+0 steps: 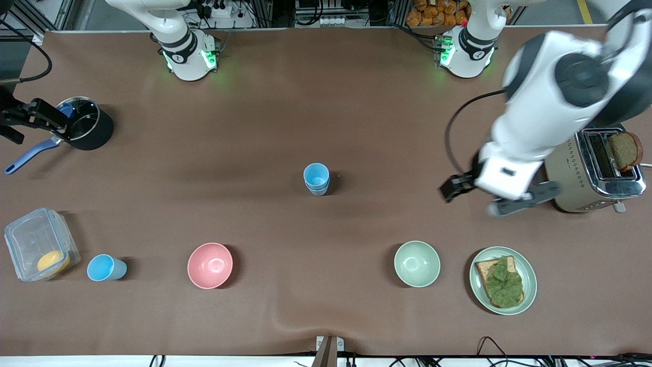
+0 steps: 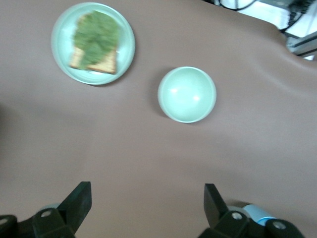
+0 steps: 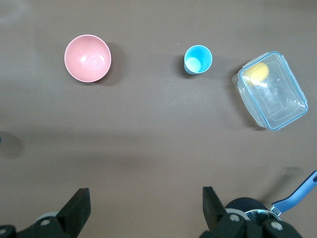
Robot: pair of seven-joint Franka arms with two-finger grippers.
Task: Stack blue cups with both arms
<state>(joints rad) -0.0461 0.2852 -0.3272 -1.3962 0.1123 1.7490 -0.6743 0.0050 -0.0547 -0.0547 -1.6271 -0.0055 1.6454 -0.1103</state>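
Two blue cups (image 1: 316, 178) stand nested one in the other at the table's middle; a sliver of the pair shows in the left wrist view (image 2: 257, 213). A third blue cup (image 1: 105, 267), brighter blue inside, stands apart near the front camera toward the right arm's end; it also shows in the right wrist view (image 3: 198, 58). My left gripper (image 1: 468, 201) (image 2: 147, 201) is open and empty over bare table beside the toaster. My right gripper (image 1: 30, 122) (image 3: 146, 203) is open and empty over bare table beside the black pot.
A pink bowl (image 1: 210, 265) (image 3: 87, 58), a green bowl (image 1: 416, 263) (image 2: 187, 94) and a plate with lettuce on toast (image 1: 530, 283) (image 2: 92, 43) line the near edge. A clear lidded box (image 1: 38, 243) stands beside the lone cup. A black pot (image 1: 86, 125) and a toaster (image 1: 596, 173) stand at the table's two ends.
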